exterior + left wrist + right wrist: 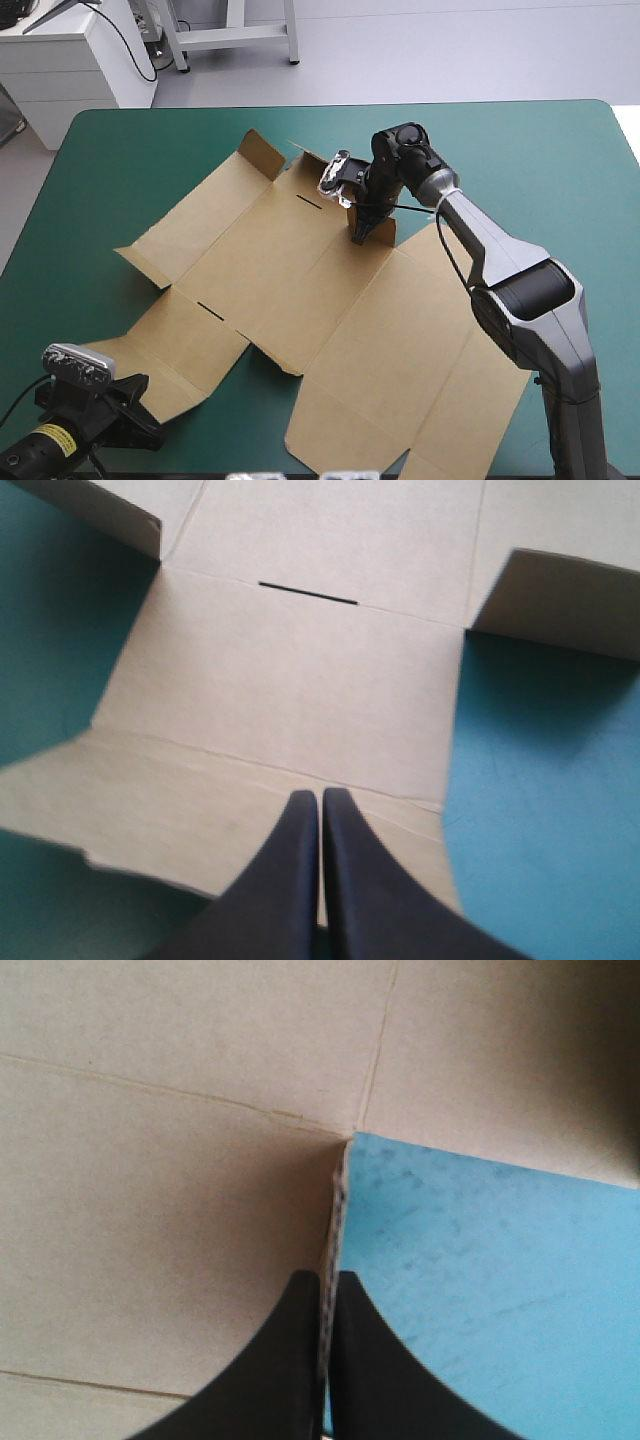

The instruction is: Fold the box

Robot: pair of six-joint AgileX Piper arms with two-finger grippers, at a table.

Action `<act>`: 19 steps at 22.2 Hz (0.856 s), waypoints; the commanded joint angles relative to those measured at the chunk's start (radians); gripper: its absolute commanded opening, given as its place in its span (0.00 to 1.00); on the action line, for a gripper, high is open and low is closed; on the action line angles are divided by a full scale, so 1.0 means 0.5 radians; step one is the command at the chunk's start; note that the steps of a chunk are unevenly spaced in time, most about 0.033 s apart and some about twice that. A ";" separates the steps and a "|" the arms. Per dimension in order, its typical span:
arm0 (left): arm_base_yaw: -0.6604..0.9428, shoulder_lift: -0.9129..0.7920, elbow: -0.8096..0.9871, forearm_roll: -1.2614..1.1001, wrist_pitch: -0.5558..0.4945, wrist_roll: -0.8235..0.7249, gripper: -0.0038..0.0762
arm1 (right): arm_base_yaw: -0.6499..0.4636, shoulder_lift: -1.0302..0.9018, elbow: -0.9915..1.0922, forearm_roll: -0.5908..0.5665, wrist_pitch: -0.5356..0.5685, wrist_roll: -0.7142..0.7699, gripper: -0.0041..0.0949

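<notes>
The left gripper (320, 800), fingers together, hovers over the near-left flap (200, 810) of the box (300, 270). The right gripper (327, 1280) pinches a far flap (150, 1210); turning the whole box straight on the table by it likely follows.

Your left gripper (320, 798) had its black fingers pressed together in one pointed arch, tips low over the near panel of the brown box (300, 690). Just ahead of them ran a crease, then flat board, then a thin dark slot (307, 593) on the next crease. Off to one side ahead, a wide flap (565, 600) stood slightly lifted, shading the teal-green cover (540, 810). A far flap (95, 510) sat on the other side.
</notes>
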 commanded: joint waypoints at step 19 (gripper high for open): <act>-0.008 0.018 -0.045 -0.002 -0.109 -0.011 0.04 | 0.437 -0.101 -0.134 -0.143 -0.363 -0.311 0.02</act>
